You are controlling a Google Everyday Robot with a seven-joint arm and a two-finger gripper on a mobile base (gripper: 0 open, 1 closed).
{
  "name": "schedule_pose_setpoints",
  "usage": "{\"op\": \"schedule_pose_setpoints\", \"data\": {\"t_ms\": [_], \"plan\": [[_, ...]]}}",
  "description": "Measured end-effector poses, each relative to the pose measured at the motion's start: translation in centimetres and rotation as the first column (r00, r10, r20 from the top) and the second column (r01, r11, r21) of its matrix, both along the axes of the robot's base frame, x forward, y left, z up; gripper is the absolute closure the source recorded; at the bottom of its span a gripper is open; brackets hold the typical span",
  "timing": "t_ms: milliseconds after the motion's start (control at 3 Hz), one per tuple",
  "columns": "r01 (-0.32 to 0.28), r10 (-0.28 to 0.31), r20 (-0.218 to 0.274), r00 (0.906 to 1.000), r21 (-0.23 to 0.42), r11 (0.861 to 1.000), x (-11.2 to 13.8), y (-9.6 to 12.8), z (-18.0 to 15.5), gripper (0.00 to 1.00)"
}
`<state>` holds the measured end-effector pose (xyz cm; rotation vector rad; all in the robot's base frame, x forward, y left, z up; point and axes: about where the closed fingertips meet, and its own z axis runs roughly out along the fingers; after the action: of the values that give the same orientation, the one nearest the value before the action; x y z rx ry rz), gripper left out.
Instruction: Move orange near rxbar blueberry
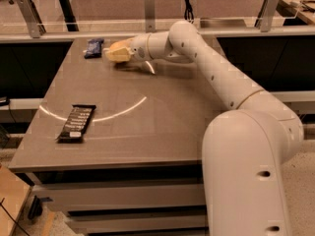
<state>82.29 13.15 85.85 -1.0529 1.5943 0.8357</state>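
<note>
The rxbar blueberry (93, 47), a small dark blue wrapper, lies at the table's far left corner. My gripper (117, 53) is low over the table just right of it, a short gap away. Its yellowish fingers (123, 56) are closed around the orange (111, 49), which shows only as a rounded yellow-orange bulge at the tip; the rest of it is hidden. My white arm (206, 63) reaches in from the right.
A longer black bar wrapper with white lettering (76, 123) lies near the front left of the grey table (162, 127). A rail with metal posts (147, 14) runs behind the table's far edge. My base (246, 171) stands at the front right.
</note>
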Motion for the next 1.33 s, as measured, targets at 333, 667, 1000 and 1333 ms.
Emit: {"op": "schedule_pose_setpoints", "data": {"t_ms": [333,667,1000,1333], "plan": [[-0.007,0.007,-0.008,0.9999,-0.016,1.000,0.8,1.2,-0.9,1.00],[-0.029,0.029,-0.009,0.9995,-0.022,0.999,0.9,2.6,-1.3,1.00],[-0.029,0.029,-0.009,0.9995,-0.022,0.999,0.9,2.6,-1.2,1.00],[-0.029,0.029,-0.009,0.9995,-0.022,0.999,0.9,2.6,-1.0,0.82]]}}
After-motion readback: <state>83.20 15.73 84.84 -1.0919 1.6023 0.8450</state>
